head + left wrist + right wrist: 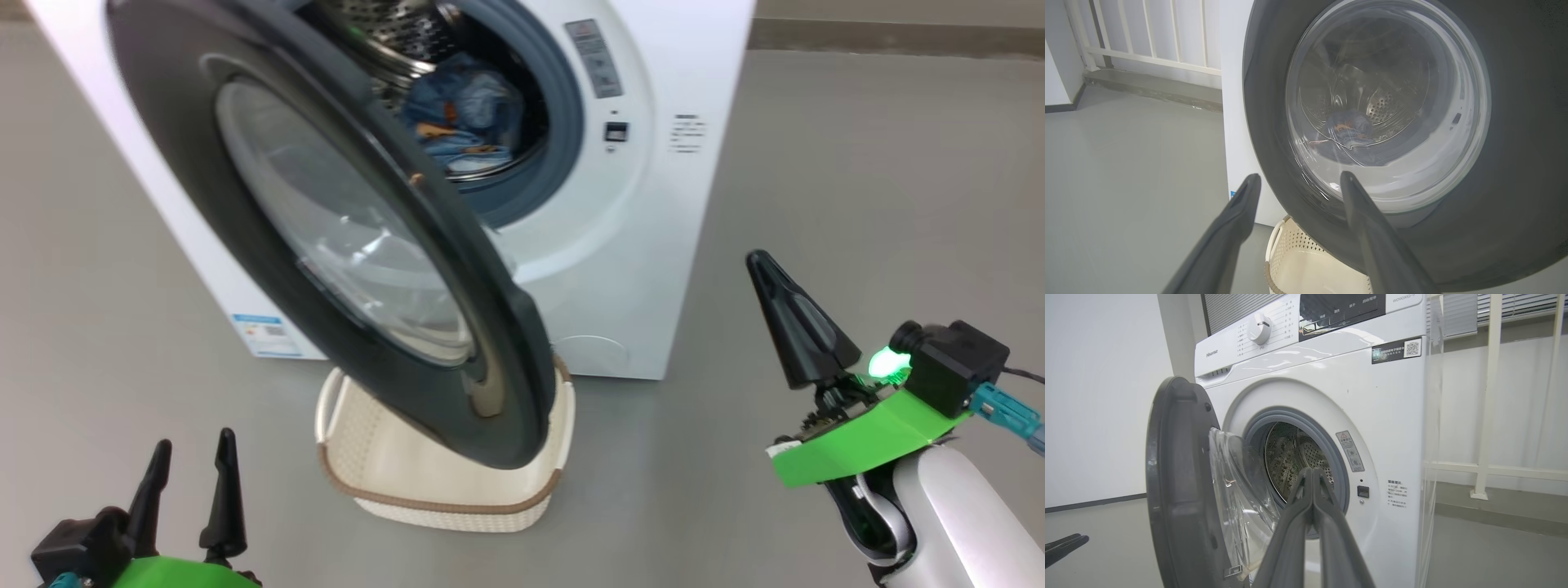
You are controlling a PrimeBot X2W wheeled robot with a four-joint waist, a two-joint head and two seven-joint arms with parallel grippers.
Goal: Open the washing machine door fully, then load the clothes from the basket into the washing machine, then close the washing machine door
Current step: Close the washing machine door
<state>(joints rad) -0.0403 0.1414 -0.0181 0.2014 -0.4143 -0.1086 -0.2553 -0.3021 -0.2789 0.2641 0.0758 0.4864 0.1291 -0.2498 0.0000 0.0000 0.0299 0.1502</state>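
Facing the left tool (196,441), the washing machine door (343,237) hangs open.

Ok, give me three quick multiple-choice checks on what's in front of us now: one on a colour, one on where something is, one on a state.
1. The rim of the basket is: A brown; B green; C blue.
2. The clothes lie: A in the basket; B in the drum; C in the right gripper.
3. The right gripper is: A open wide; B shut on nothing; C shut on the clothes.

Answers:
1 A, a brown woven-look band runs round the cream basket.
2 B, blue fabric sits inside the steel drum, and the part of the basket that shows looks bare.
3 B, its two fingers meet with nothing between them.
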